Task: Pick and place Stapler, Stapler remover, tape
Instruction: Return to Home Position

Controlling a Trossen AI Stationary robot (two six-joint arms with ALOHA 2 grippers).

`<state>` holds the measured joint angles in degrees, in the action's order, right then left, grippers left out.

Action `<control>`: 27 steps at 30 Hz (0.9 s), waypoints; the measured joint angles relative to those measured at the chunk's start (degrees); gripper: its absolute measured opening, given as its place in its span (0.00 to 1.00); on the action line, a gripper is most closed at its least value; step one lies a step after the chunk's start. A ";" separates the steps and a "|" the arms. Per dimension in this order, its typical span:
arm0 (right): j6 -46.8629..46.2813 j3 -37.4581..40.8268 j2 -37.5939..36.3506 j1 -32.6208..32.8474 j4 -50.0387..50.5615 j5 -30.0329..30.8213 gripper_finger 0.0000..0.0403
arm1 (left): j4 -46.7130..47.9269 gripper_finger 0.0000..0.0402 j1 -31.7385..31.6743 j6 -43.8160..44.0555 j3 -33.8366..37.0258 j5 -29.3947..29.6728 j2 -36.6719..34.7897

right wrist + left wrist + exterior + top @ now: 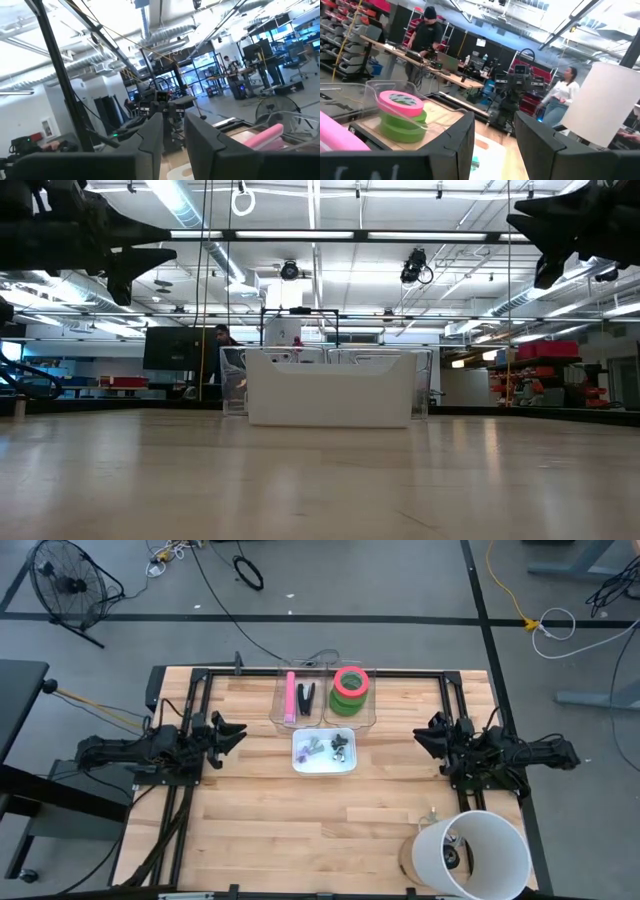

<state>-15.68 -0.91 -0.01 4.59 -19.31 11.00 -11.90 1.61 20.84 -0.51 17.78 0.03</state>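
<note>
Bench [320, 825]: pale wooden top filling the middle of the high view, with a dark arm at each side.
Left gripper [236, 733]: centre left of the high view, over bare wood, pointing toward the bins. Its fingers [455, 145] stand moderately apart with nothing between them.
Right gripper [422, 735]: centre right of the high view, facing the left one across the bins. Its fingers [150, 135] are parted by a narrow gap and hold nothing.
Tape [350, 688]: three rolls in one stack, pink-red on top of two green, inside the right transparent bin [373, 716], upper centre of the frame.
Left transparent bin [277, 718]: touching the right one on its left side. It holds a pink stapler [291, 698] and a black stapler [306, 698] lying side by side.
White bin [324, 770]: just below the two clear bins. The staple removers [340, 746] lie inside; their details are too small to tell.
White cylinder [478, 858]: lower right corner of the bench, open end toward the camera.
Background: two people, one in dark clothes [427, 32] and one in a white top [562, 95], stand beyond the bench in the left wrist view.
</note>
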 joint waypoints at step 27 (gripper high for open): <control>21.38 0.00 1.16 -0.03 16.39 3.13 0.20 | -0.11 0.36 -0.04 0.02 0.02 -0.02 0.00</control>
<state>5.69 -0.91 1.15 4.56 -2.92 14.13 -12.01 1.56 20.86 -0.49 17.76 0.03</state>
